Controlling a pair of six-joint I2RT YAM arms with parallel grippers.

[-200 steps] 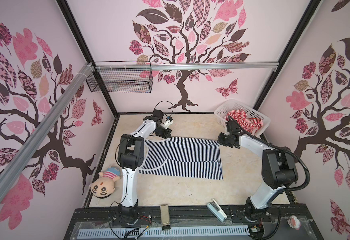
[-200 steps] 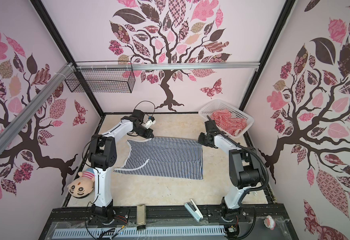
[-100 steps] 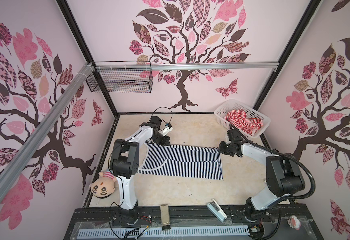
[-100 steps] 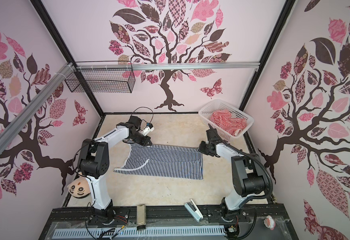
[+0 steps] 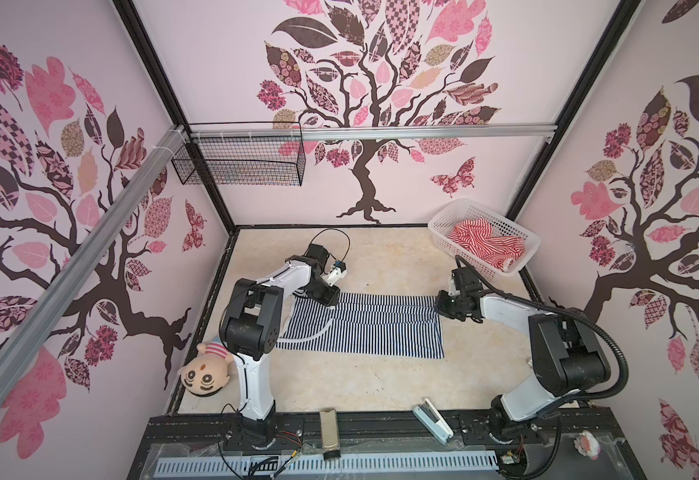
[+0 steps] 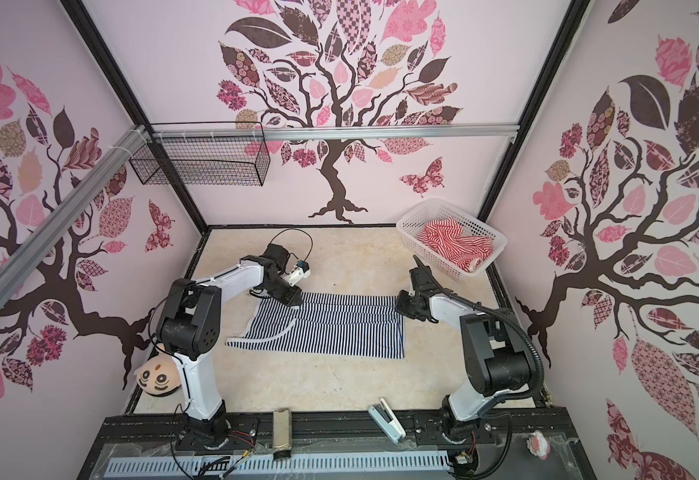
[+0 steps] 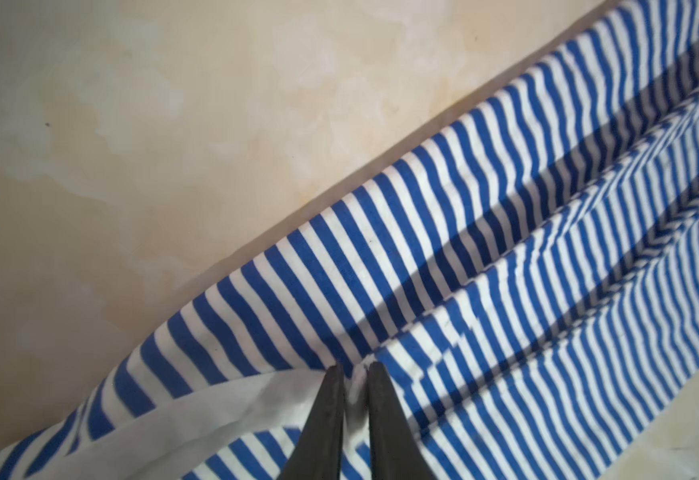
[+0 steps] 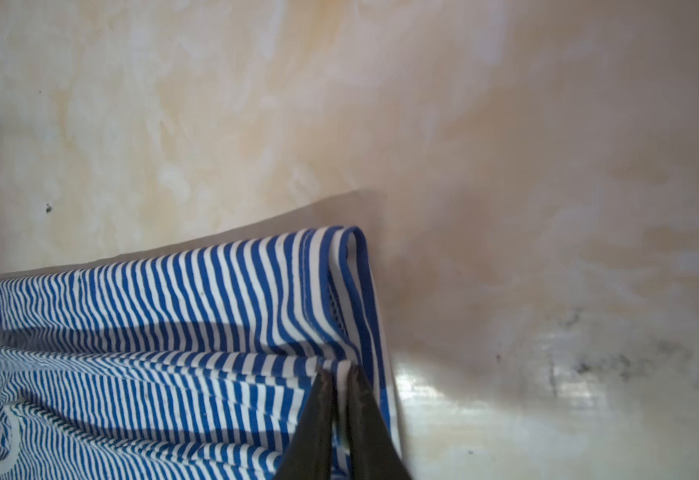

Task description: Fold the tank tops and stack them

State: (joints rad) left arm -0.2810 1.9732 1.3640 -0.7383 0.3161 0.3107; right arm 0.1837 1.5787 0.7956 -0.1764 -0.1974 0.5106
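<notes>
- Fingers [image 7: 327, 419] of the left gripper [image 7: 354, 368] stand a narrow slit apart. Their dark tips touch the navy-and-white tank top [image 7: 485, 257] where its white armhole binding meets the stripes, and white cloth shows through the gap.
- Fingers [image 8: 366, 419] of the right gripper [image 8: 339, 370] are parted just as slightly. Their tips touch the same top just inside its turned-over hem corner, and again white cloth shows between them.
- Both pairs of fingers are black, smooth and tapered to blunt points.
- Long raised creases run through the thin striped knit from one gripper toward the other, throwing soft shadows.
- In both top views this top lies spread on the table [image 5: 381, 257], strap end toward the left arm and straight hem toward the right arm. Both grippers are at its far edge.
- The table is beige, mottled and slightly glossy.
- The red-and-white tank top [image 5: 485, 245] lies crumpled in a white perforated plastic basket [image 5: 439, 232] at the far right corner, well apart from both grippers.
</notes>
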